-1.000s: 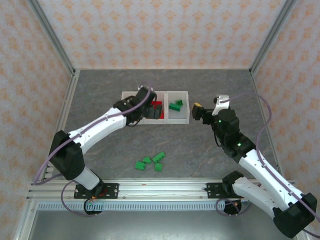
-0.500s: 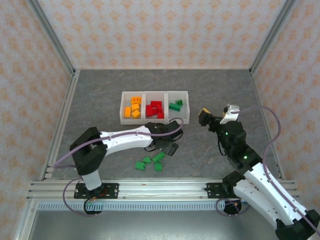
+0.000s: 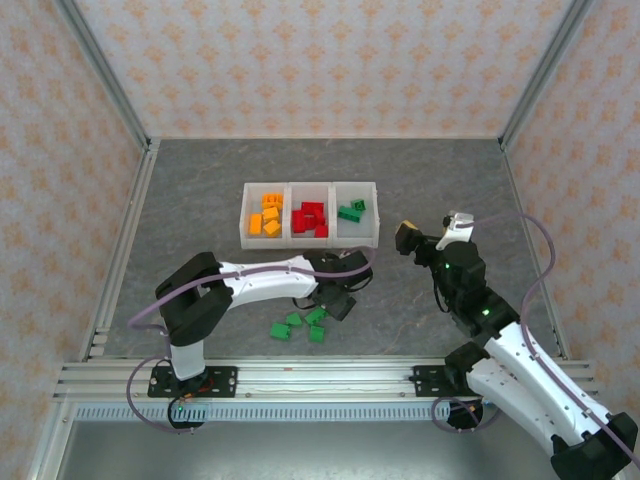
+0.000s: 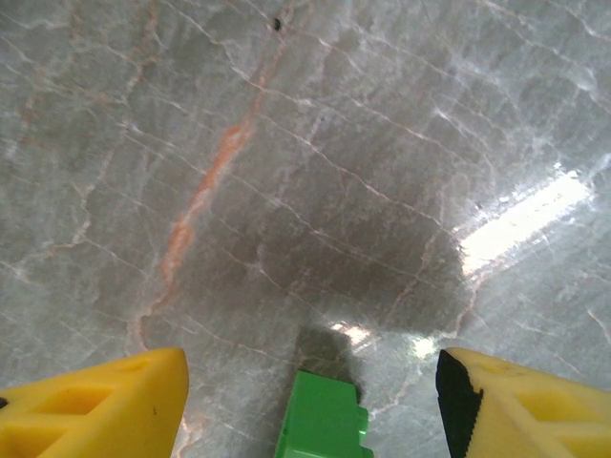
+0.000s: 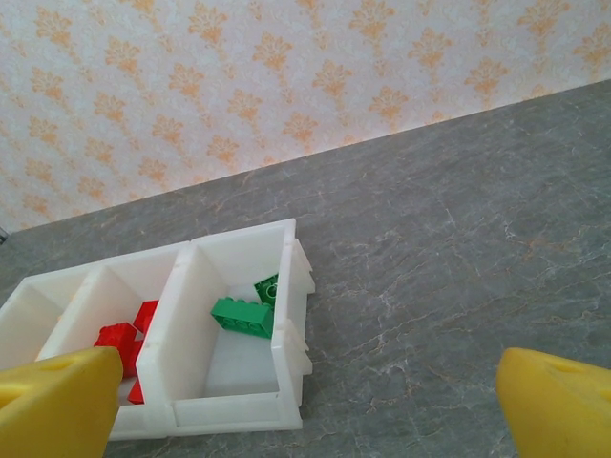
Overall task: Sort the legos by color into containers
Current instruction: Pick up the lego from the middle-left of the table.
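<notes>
The containers [image 3: 310, 243] stand in a row at mid-table, with orange legos [image 3: 265, 218] in the left bin, red legos [image 3: 310, 218] in the middle and green legos [image 3: 352, 210] in the right. Several loose green legos [image 3: 300, 325] lie nearer the arms. My left gripper [image 3: 335, 305] hangs low just right of them. In the left wrist view my left gripper [image 4: 313, 382] straddles one green brick [image 4: 325, 425] on the table, with a gap on each side. My right gripper [image 3: 405, 237] is held open and empty in the air right of the bins. The right wrist view looks onto the green bin [image 5: 286, 382] and its green bricks [image 5: 243, 317].
Metal posts and patterned walls close the grey stone table [image 3: 450, 170] on three sides. An aluminium rail [image 3: 320, 378] with both arm bases runs along the near edge. Bare table lies left, right and behind the bins.
My left arm has swung from over the bins down to the loose green legos, and its jaws have narrowed. The right gripper drew back a little to the right, still open.
</notes>
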You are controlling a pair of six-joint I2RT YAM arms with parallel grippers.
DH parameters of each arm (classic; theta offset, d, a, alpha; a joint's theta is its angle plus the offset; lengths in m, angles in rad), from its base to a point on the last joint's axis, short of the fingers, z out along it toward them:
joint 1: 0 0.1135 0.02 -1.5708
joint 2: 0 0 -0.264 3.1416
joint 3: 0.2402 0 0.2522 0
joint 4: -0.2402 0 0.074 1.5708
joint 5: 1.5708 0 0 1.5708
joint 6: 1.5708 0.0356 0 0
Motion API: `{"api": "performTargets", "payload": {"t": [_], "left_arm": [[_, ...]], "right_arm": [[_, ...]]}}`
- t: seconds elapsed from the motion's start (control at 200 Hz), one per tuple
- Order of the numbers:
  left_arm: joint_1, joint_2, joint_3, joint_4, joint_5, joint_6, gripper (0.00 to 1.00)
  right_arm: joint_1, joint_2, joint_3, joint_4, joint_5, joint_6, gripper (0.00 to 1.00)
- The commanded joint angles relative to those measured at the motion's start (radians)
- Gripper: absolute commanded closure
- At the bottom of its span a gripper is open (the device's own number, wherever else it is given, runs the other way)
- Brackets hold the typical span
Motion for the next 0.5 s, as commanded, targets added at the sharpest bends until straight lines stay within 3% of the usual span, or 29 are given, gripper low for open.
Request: {"api": "performTargets", "payload": {"t": [0.0, 0.275, 0.496], "left_arm": [[-0.017, 0.0, -0.022, -0.037, 0.045, 0.004, 0.28], [-0.026, 0.009, -0.061, -0.049, 0.073, -0.003, 0.32], [-0.026, 0.016, -0.088, -0.044, 0.088, -0.02, 0.47]], "right_arm": [[-0.001, -0.002, 0.007, 0.012, 0.033, -0.006, 0.0], [-0.001, 0.006, 0.006, 0.007, 0.049, -0.007, 0.0], [-0.001, 0.01, 0.009, 0.0, 0.057, -0.005, 0.0]]}}
